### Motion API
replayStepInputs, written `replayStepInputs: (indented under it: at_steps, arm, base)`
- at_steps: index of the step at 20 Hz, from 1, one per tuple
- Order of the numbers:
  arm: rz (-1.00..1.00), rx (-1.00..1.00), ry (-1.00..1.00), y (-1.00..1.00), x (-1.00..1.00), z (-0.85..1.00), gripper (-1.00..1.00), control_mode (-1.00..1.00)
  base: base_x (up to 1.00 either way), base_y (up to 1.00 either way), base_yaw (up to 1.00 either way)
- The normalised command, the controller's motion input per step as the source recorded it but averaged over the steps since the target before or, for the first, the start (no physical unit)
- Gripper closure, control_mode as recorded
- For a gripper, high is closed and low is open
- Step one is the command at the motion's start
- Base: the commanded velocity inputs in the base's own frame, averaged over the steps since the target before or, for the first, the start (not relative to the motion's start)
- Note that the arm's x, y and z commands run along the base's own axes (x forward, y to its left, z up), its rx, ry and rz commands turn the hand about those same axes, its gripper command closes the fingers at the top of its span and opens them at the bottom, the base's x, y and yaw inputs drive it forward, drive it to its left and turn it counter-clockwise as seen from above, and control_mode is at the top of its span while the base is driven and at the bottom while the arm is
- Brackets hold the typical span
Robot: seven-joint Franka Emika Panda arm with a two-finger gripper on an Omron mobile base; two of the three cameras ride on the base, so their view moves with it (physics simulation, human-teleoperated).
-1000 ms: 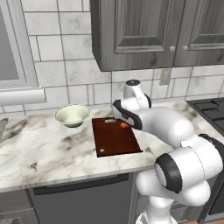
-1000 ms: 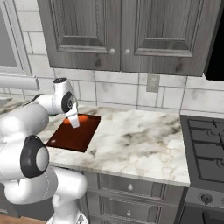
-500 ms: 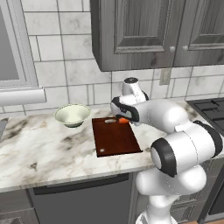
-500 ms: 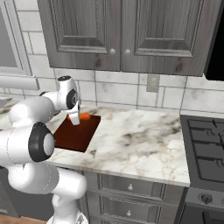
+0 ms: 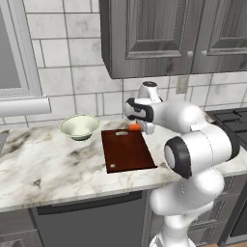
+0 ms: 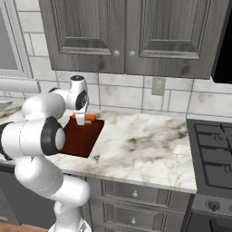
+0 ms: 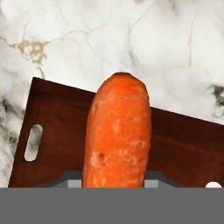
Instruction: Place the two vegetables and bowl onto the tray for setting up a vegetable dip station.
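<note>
My gripper (image 5: 144,127) is shut on the orange carrot (image 5: 135,127), which hangs just over the far end of the dark reddish-brown tray (image 5: 128,152), near its slot handle (image 5: 121,133). From the right base view the carrot (image 6: 89,117) sticks out sideways from the gripper (image 6: 80,120) above the tray (image 6: 81,138). In the hand view the carrot (image 7: 118,131) runs lengthwise between the fingers (image 7: 155,177), with the tray (image 7: 183,144) and its slot (image 7: 33,142) underneath. The pale bowl (image 5: 79,127) stands upright on the counter, left of the tray.
The marble counter (image 5: 43,164) runs left past the bowl and right of the tray (image 6: 145,140). A tiled wall and grey upper cabinets (image 5: 159,34) stand behind it. A stove (image 6: 213,145) is at the far right.
The hand has carried the carrot a little toward the wall, still over the tray's far end. The bowl and tray have stayed put.
</note>
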Motion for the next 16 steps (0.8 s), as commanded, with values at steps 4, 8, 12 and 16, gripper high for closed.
replayStepInputs:
  at_steps: [4,8,12,16]
  arm:
    - [0.0,0.03,0.0,0.05,0.27,-0.08,1.0,-1.0]
    - [0.0,0.01,0.0,0.04,0.24,-0.27,1.0,-1.0]
    - [0.0,0.0,0.0,0.05,0.17,-0.31,1.0,-1.0]
    - [0.0,0.0,0.0,0.07,0.23,-0.24,1.0,-1.0]
  base:
    - [0.0,0.0,0.0]
    - [0.0,0.0,0.0]
    - [0.0,0.0,0.0]
    - [0.0,0.0,0.0]
